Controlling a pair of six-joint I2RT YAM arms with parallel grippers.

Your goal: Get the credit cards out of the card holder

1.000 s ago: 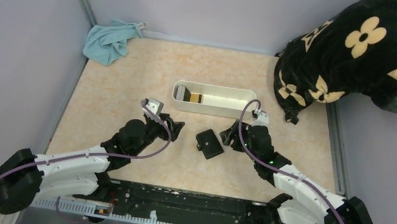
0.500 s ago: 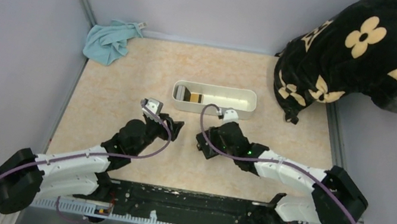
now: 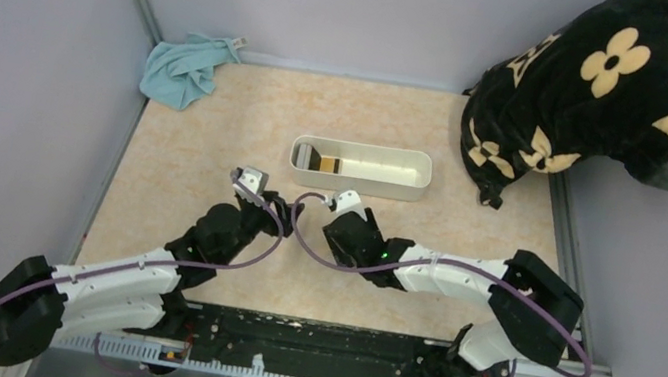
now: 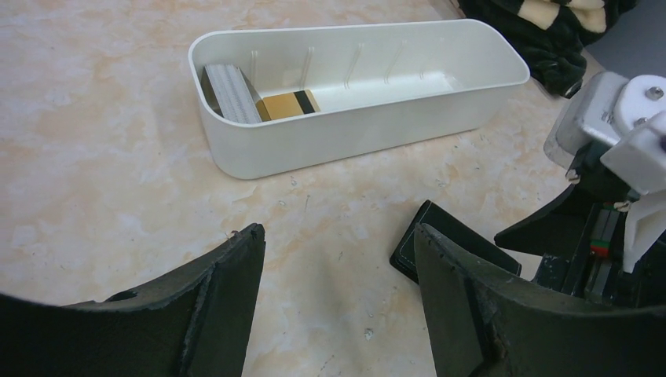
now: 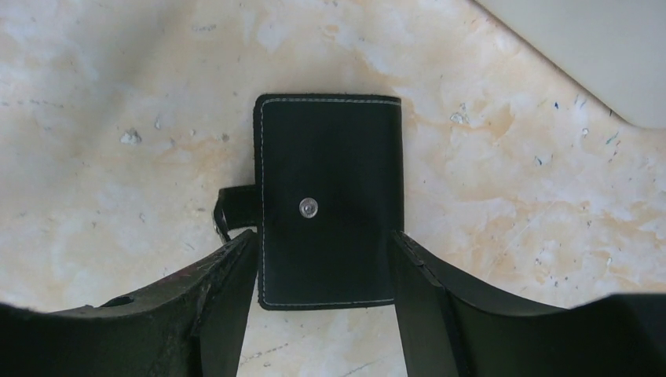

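Both are spread wide: the left pincer (image 4: 338, 236) hangs near the shut holder (image 5: 330, 157), which lies flat on the worktop (image 5: 118, 78). The right pincer (image 5: 322, 243) has a finger at each side of it. Next, I think, it must drop and pinch. No cards show from the holder.

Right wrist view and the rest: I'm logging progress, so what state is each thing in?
card holder: closed, lying flat.
right gripper: open, astride the card holder.
left gripper: open, empty.
white tray: upright, items at one end.
blue cloth: crumpled.
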